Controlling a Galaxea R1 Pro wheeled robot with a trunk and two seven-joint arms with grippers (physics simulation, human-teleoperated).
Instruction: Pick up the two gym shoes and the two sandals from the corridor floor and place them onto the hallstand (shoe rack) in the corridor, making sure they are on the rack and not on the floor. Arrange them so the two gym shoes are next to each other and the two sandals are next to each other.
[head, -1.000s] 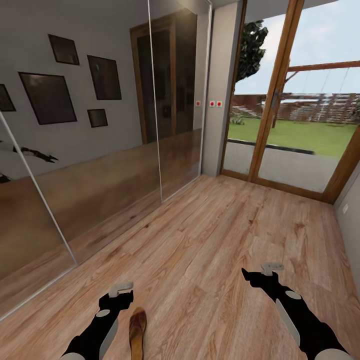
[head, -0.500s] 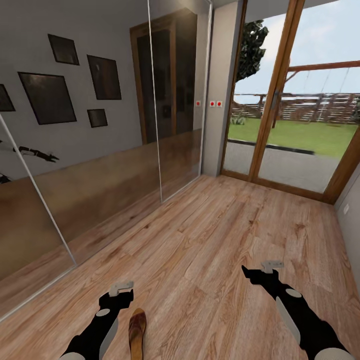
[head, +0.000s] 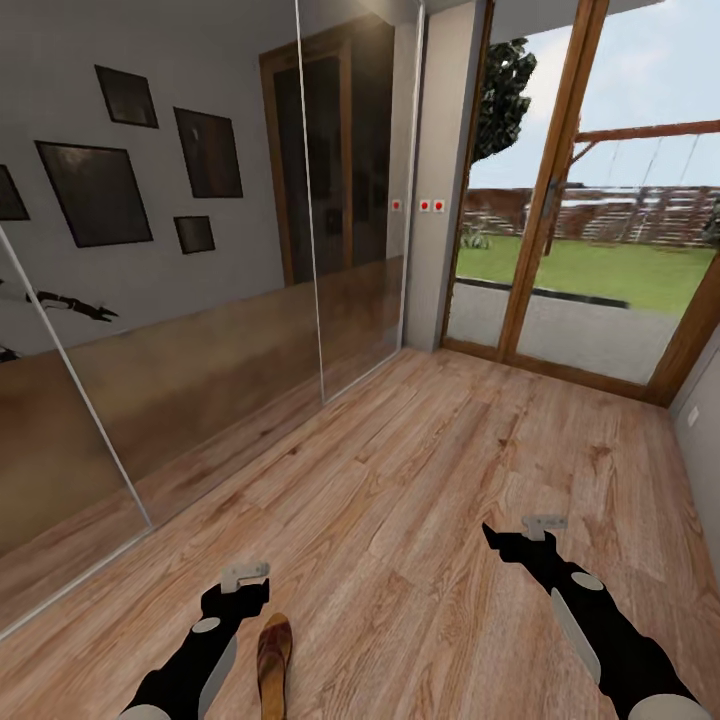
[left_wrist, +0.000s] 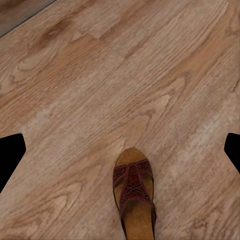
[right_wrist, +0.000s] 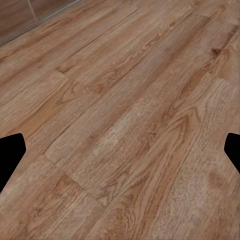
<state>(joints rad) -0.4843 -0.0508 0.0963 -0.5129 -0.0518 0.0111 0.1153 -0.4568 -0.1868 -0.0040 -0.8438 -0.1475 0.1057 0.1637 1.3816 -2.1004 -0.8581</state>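
One brown sandal (head: 273, 655) with a tan insole lies on the wood-plank corridor floor (head: 420, 480), just to the right of my left forearm. In the left wrist view the sandal (left_wrist: 134, 192) sits below and between the spread fingers. My left gripper (head: 243, 585) is open and hovers above the floor just beyond the sandal's toe, holding nothing. My right gripper (head: 518, 535) is open over bare planks, well to the right of the sandal; in its own wrist view the right gripper (right_wrist: 120, 150) is spread wide. The gym shoes and the hallstand are out of view.
Mirrored sliding doors (head: 200, 330) run along the left side. A wood-framed glass door (head: 560, 250) to the garden closes the far end. A grey wall (head: 700, 430) borders the right.
My right gripper has crept slightly forward. The left gripper and the sandal have stayed put.
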